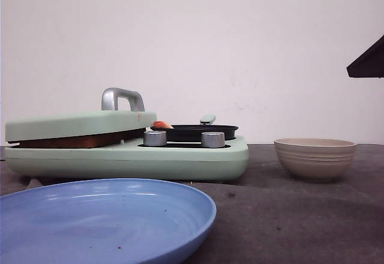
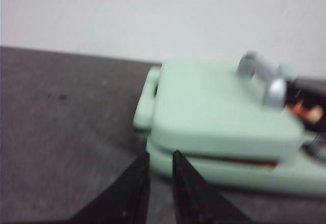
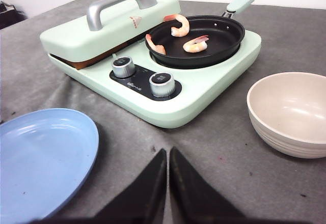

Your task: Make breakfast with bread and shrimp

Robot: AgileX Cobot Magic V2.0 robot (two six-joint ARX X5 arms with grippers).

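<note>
The bread shows only as a brown edge (image 1: 72,140) (image 3: 86,61) under the closed mint-green lid (image 1: 78,123) of the breakfast maker. Three orange-pink shrimp lie in its black pan (image 3: 219,33): one at the back (image 3: 179,24), one in the middle (image 3: 196,44), one by the lid (image 3: 155,45). My left gripper (image 2: 160,155) hovers beside the lid's outer corner, its fingers a small gap apart with nothing between them. My right gripper (image 3: 167,151) is shut and empty above the grey mat in front of the cooker.
A blue plate (image 1: 102,222) (image 3: 41,158) lies at the front left. A beige bowl (image 1: 315,158) (image 3: 290,112) stands to the cooker's right. Two silver knobs (image 3: 123,66) (image 3: 162,84) face the front. A silver handle (image 1: 122,99) rises from the lid.
</note>
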